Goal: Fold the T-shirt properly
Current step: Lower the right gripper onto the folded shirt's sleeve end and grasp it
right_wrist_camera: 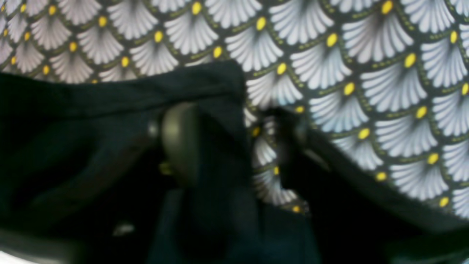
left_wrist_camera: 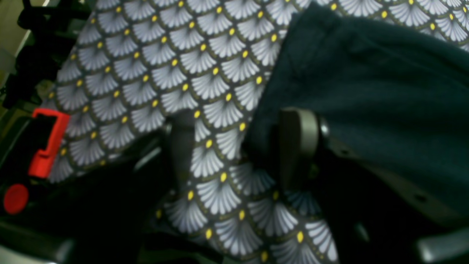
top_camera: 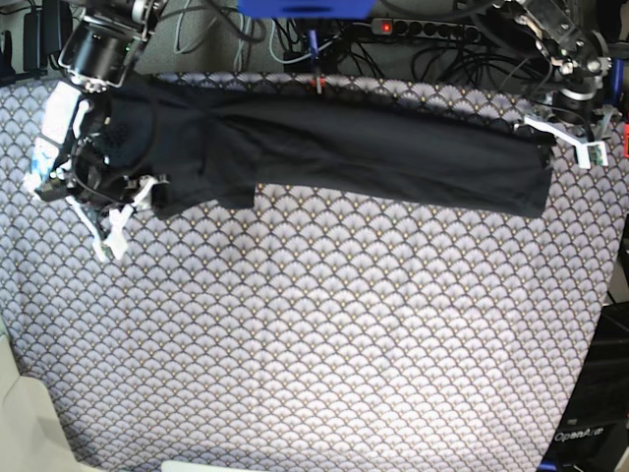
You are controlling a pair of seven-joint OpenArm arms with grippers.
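A black T-shirt (top_camera: 344, 157) lies stretched across the patterned desk (top_camera: 324, 344), left end effector (left_wrist_camera: 238, 146) half-open at its corner, right end effector (right_wrist_camera: 234, 143) half-open astride its edge, seemingly for folding.

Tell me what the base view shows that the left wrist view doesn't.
Only the base view shows the whole plain black cloth T-shirt stretched as a long band across the far side of the table, with the right gripper at one end and the left gripper at the other. Only the left wrist view shows the left gripper's fingers up close, half-open at the shirt's edge, and a red plastic clamp. Both show the dark shirt lying on the grey fan-patterned tablecloth.
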